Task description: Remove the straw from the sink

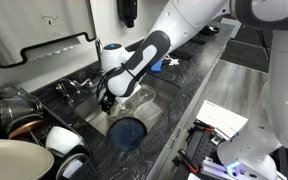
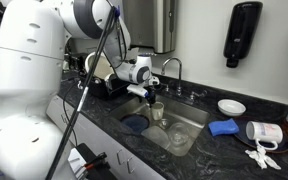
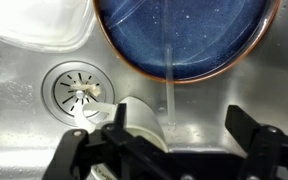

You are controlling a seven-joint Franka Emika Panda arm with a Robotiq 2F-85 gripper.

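1. The gripper [image 3: 169, 140] hangs open low in the sink [image 3: 24, 110], its fingers [image 3: 252, 140] spread wide. The straw [image 3: 171, 85] runs between them, from over the plate [image 3: 184, 35] across its rim down to the sink floor.
2. Risk: the straw is thin and round, so it may roll sideways as the fingers close, and they would pinch nothing.
3. Risk: it looks like soft, clear plastic. A hard squeeze could flatten it or kink it, and a loose one could let it slip out on the lift.
4. Risk: one end seems propped on the plate's rim. Coming down too far could knock fingertips on steel or nudge the plate, flicking the straw away.
5. Risk: the drain [image 3: 79, 90] lies near; a dropped straw could lodge against its slots.
6. A pale round thing [image 3: 136, 115] sits just beside the straw's lower end. I cannot tell what it is, but a finger could catch it.
7. Materials: the sink is brushed steel, shiny and probably slick. The plate is glazed, speckled blue with a brown rim. The straw is translucent and hard to see against either.
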